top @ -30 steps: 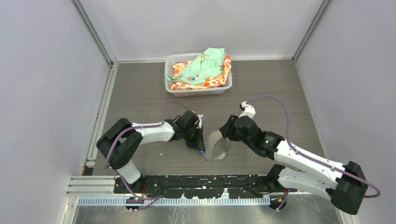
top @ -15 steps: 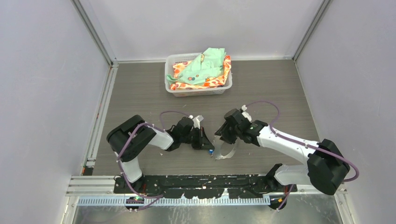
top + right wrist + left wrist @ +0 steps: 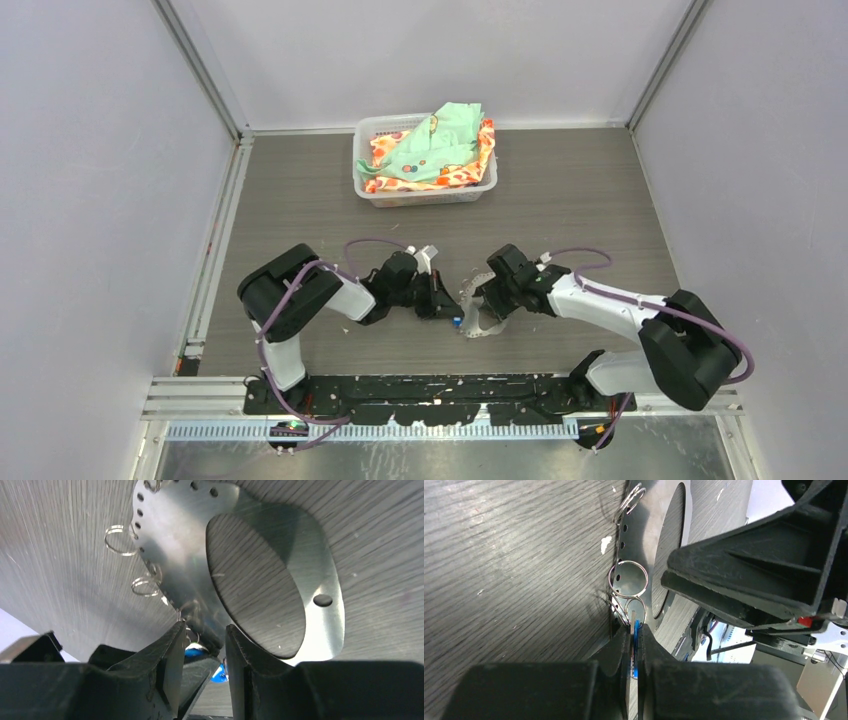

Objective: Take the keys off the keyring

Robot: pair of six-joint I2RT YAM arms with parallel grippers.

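Grey flat metal keyring (image 3: 175, 540), round-holed; blue-tagged keys (image 3: 636, 647) in left tool (image 3: 634, 630).

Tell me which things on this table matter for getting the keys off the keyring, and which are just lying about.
In the job: keys with the blue tag, pinched in the left gripper; keyring, the flat grey plate; right gripper at its rim.
Lying about: white basket at the far end; cloths piled in it.
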